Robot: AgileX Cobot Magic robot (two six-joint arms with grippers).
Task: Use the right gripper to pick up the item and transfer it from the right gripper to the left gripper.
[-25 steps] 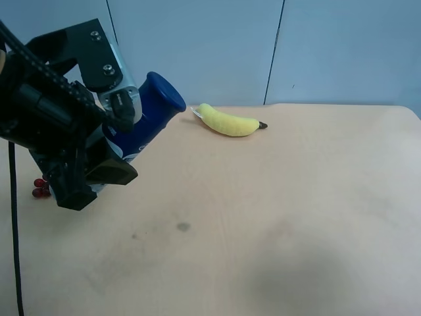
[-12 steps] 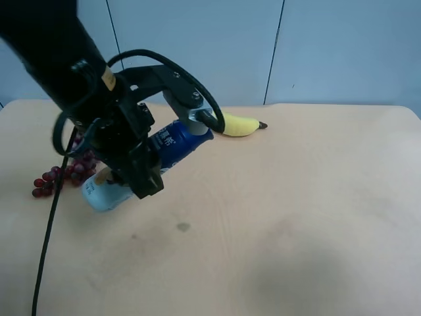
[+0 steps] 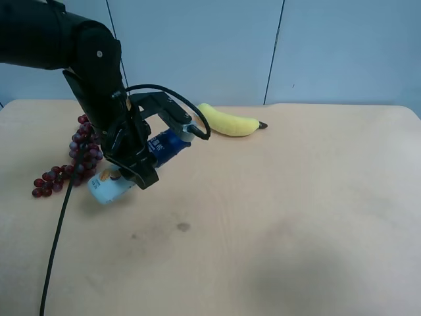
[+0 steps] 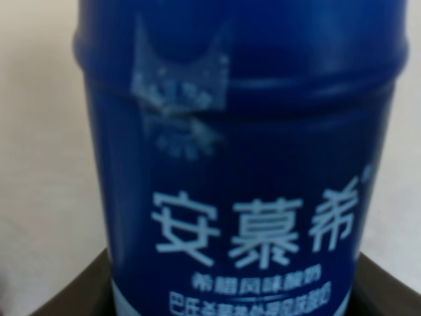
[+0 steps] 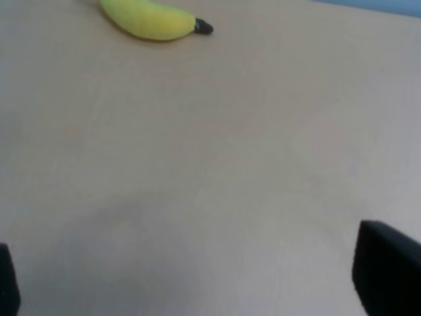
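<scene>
The item, a small bottle (image 3: 166, 145) with a dark blue cap and pale base, lies tilted in the left gripper (image 3: 154, 155), cap toward the banana and base low over the table. The left gripper is on the arm at the exterior high view's left and is shut on the bottle. The left wrist view is filled by the bottle's dark blue band (image 4: 237, 164) with white lettering. The right gripper (image 5: 197, 286) is open and empty above bare table; only its two dark fingertips (image 5: 387, 270) show. It is out of the exterior high view.
A yellow banana (image 3: 229, 122) lies at the table's far side and also shows in the right wrist view (image 5: 148, 16). A red grape bunch (image 3: 71, 163) lies beside the left arm. The beige table (image 3: 296, 217) spreads to the right.
The left arm has moved down and away from the camera with the bottle, bringing it low over the table beside the grapes. The banana has not moved.
</scene>
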